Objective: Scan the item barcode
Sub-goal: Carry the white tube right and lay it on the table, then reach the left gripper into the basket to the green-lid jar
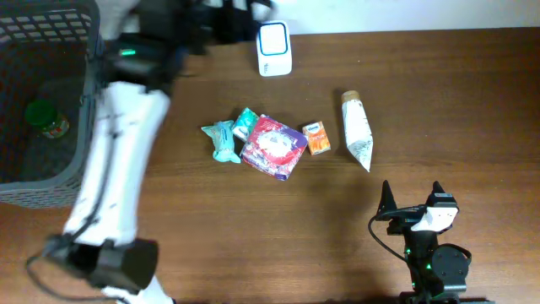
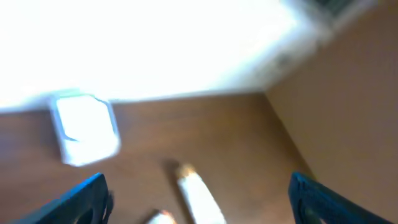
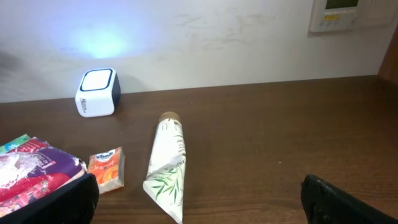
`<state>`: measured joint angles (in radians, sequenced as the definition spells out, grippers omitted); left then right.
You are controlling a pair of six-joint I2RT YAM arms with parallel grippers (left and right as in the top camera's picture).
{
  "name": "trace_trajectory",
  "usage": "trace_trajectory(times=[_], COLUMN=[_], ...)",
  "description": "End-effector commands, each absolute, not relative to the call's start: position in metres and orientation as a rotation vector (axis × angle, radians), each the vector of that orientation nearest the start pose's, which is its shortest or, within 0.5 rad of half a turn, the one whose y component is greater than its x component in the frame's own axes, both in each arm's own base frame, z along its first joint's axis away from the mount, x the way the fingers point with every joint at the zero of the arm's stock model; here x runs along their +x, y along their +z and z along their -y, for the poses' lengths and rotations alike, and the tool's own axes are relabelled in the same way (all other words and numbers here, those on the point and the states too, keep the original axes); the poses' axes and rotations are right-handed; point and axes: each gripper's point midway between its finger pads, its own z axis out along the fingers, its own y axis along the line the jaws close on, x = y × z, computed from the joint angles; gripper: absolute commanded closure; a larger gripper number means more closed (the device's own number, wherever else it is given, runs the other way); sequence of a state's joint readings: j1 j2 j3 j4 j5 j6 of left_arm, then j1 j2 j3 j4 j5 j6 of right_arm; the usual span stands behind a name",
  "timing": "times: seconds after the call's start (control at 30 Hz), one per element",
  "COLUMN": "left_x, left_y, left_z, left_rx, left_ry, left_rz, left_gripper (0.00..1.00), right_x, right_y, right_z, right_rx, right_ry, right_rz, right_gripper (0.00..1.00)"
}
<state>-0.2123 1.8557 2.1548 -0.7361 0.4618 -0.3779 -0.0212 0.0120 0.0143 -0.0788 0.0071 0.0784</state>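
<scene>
Clock directions refer to the overhead view, with 12 o'clock at the far edge of the bench (image 1: 253,245).

Nearest, at 5 o'clock, the right gripper (image 1: 413,196) stood over the bench with its jaws spread wide and nothing between them. The right wrist view showed a white tube and an orange carton beyond its fingers (image 3: 56,202).

At 7 o'clock the left arm (image 1: 126,143) rose from its base and reached toward 11 o'clock.

The items lay in a loose row across mid-bench:
- A red-and-purple packet (image 1: 274,148) lay at the centre.
- Two teal packets (image 1: 226,139) lay against its 9 o'clock side.
- A small orange carton (image 1: 317,138) lay just beside its 3 o'clock side.
- A white tube with a leaf print (image 1: 357,128) lay farther toward 3 o'clock, apart from the carton, with its cap pointing to 12 o'clock.

At 9 o'clock a grey mesh basket (image 1: 84,143) held a green-lidded jar (image 1: 46,118).

Farthest, at 12 o'clock, the barcode scanner (image 1: 274,49), a white cube with blue trim, sat near the far edge of the bench. The end of the left arm was motion-blurred just to the scanner's 9 o'clock side. In the left wrist view the left gripper (image 2: 198,186) was wide open and held nothing. Its fingers (image 2: 87,199) stood at the frame's lower corners, with the scanner and the tube visible beyond them.
</scene>
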Motion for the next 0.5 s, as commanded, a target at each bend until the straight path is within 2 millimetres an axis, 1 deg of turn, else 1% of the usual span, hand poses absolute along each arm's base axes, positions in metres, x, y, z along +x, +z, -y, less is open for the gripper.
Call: trace_trajectory(times=[0.0, 0.03, 0.07, 0.1, 0.13, 0.17, 0.2, 0.23, 0.3, 0.33, 0.4, 0.47], left_x=[0.484, 0.485, 0.484, 0.480, 0.472, 0.465, 0.459, 0.458, 0.459, 0.461, 0.457, 0.452], left_y=[0.459, 0.458, 0.451, 0.444, 0.428, 0.413, 0.395, 0.385, 0.367, 0.349, 0.327, 0.302], left_z=[0.049, 0.009, -0.033, -0.064, -0.112, -0.143, -0.169, -0.177, -0.186, -0.196, -0.215, -0.233], left_rx=[-0.026, -0.114, -0.229, -0.320, -0.465, -0.560, -0.642, -0.667, -0.694, -0.727, -0.794, -0.901], left_ry=[-0.475, -0.356, -0.241, -0.149, 0.005, 0.106, 0.194, 0.210, 0.223, 0.260, 0.306, 0.305], left_rz=[-1.898, -1.895, -1.910, -1.923, -1.950, -1.974, -2.009, -2.036, -2.078, -2.117, -2.158, -2.190], left_gripper=[0.06, 0.04, 0.03, 0.00, 0.01, 0.01, 0.01, 0.01, 0.01, 0.01, 0.01, 0.01], right_x=[0.246, 0.246, 0.246, 0.246, 0.246, 0.246, 0.246, 0.246, 0.246, 0.246, 0.246, 0.246], right_y=[0.155, 0.155, 0.155, 0.155, 0.155, 0.155, 0.155, 0.155, 0.155, 0.155, 0.155, 0.155], right_z=[0.009, 0.009, 0.009, 0.009, 0.009, 0.009, 0.009, 0.009, 0.009, 0.009, 0.009, 0.009], right_rx=[0.098, 0.098, 0.098, 0.098, 0.098, 0.098, 0.098, 0.098, 0.098, 0.098, 0.098, 0.098], right_ry=[0.027, 0.027, 0.027, 0.027, 0.027, 0.027, 0.027, 0.027, 0.027, 0.027, 0.027, 0.027], right_rz=[-1.650, -1.650, -1.650, -1.650, -1.650, -1.650, -1.650, -1.650, -1.650, -1.650, -1.650, -1.650], right_gripper=[0.01, 0.01, 0.01, 0.01, 0.01, 0.01, 0.01, 0.01, 0.01, 0.01, 0.01, 0.01])
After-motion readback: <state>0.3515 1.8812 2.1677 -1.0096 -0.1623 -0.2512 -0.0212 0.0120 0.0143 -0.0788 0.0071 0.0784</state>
